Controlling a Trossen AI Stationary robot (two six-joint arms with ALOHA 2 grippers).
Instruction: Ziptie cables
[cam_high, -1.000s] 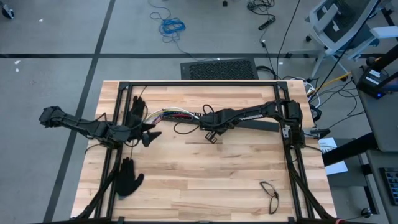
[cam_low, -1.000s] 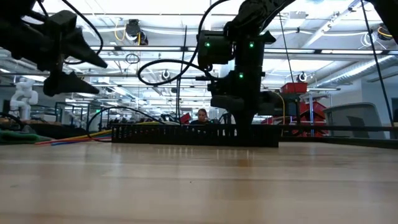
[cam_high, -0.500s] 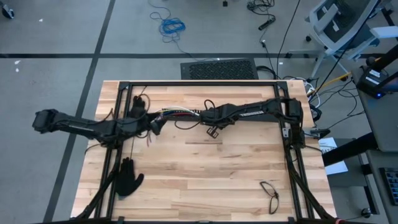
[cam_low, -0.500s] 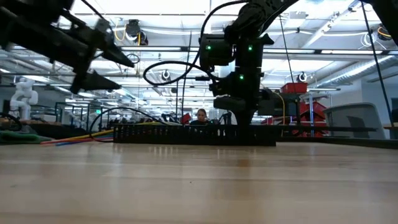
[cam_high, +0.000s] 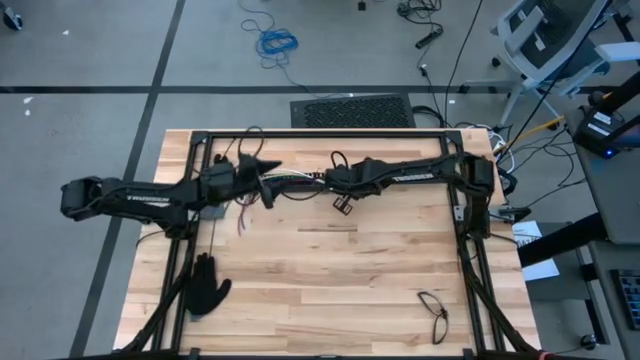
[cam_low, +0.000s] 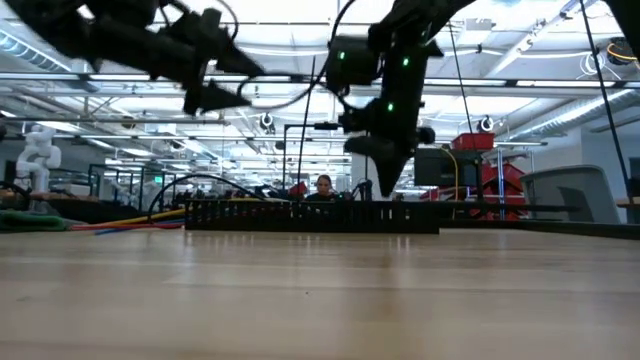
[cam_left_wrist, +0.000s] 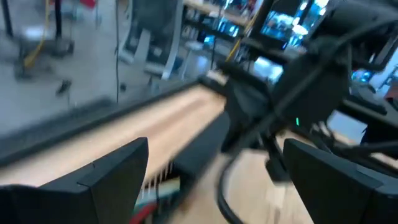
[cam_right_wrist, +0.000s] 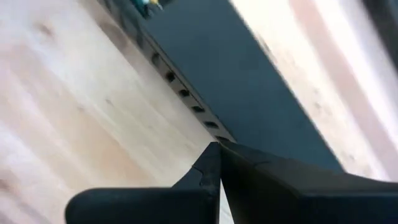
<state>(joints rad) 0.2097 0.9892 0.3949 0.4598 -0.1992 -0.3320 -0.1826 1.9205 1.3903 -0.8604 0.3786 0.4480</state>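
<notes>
Swinging farther since a second ago, the left gripper (cam_high: 268, 176) hangs wide open above thin coloured cables (cam_high: 290, 181) lying in the long black slotted bar (cam_low: 310, 214); right gripper (cam_high: 333, 187) pinched shut, empty.

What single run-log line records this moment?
left gripper: open, empty, raised above cables | right gripper: shut, above slotted bar | zipties: not discernible

The cables (cam_high: 290, 180) lie as a loose bundle of thin wires, red, white and yellow-green, flat on the far part of the table. In the low view they (cam_low: 130, 220) run low along the wood, red, blue and yellow. Zipties cannot be told with certainty.
</notes>
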